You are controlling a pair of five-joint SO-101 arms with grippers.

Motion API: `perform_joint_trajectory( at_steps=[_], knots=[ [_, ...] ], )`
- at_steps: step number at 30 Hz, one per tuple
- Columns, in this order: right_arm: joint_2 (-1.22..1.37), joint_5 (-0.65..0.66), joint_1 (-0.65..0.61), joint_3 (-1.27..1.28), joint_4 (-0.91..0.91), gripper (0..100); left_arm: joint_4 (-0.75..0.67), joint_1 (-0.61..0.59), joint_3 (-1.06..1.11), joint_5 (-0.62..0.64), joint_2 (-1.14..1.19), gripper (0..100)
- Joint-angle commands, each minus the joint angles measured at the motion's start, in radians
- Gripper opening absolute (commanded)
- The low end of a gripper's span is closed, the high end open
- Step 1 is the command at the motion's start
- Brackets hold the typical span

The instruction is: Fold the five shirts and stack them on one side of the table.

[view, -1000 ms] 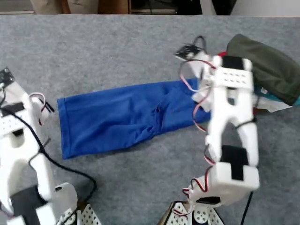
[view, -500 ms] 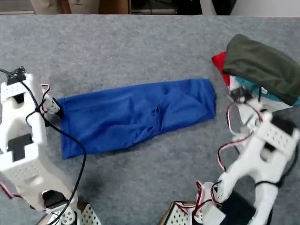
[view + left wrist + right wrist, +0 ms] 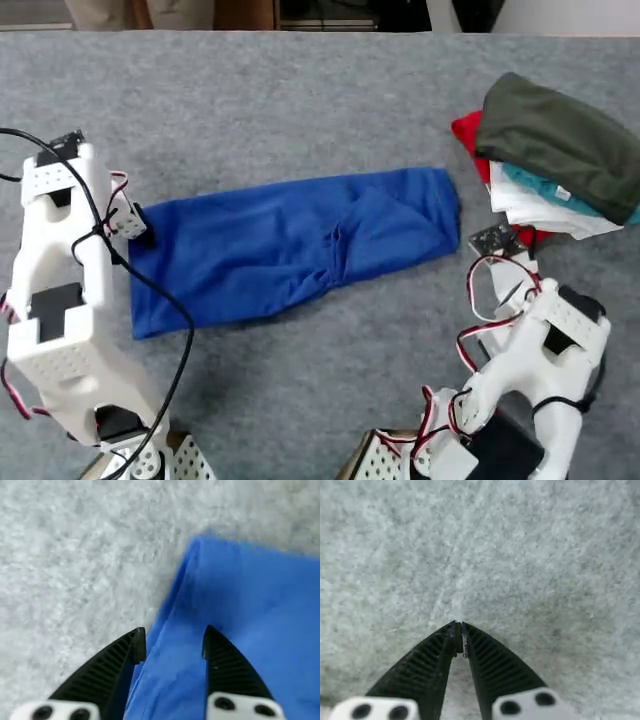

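Blue shirt (image 3: 295, 250): lies flat as a long folded strip across the middle of the table (image 3: 250, 110), with a small bunched crease near its centre. The stack (image 3: 555, 160) of folded shirts, green on top, sits at the far right, apart from the blue shirt.

Left gripper (image 3: 173, 641): jaws moderately spread, straddling the shirt's left-end edge close to its far corner. Nothing pinched. Wrist view too close to tell whether the fingers touch the cloth or hang just above it.

Right gripper (image 3: 458, 630): fingers pressed together, empty, over bare table near the stack.

Step judged: take the left end and fold it over toward the right end.

Notes for doing it well:
- Get one finger under all layers before closing, or only the top layer lifts.
- Lift only just clear of the table and carry straight along the strip, so the edges stay square.
- The near corner is unheld and likely to sag; lay down slowly.
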Motion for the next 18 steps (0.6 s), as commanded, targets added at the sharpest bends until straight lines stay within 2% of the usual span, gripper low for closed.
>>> perform_joint_trajectory(
  at_steps=[1,7,12,18],
  knots=[
    [-0.041,0.003,-0.016,0.015,-0.017,0.5,0.034,-0.005,-0.029,-0.026,-0.108,19],
    [0.004,-0.026,-0.067,0.025,-0.018,0.5,0.020,0.008,0.031,-0.048,-0.165,19],
    [0.114,-0.058,-0.070,-0.025,-0.051,0.5,-0.167,0.055,0.242,-0.054,-0.165,19],
    [0.189,-0.061,-0.068,-0.081,-0.035,0.5,-0.351,0.046,0.388,-0.046,-0.165,19]
  ],
)
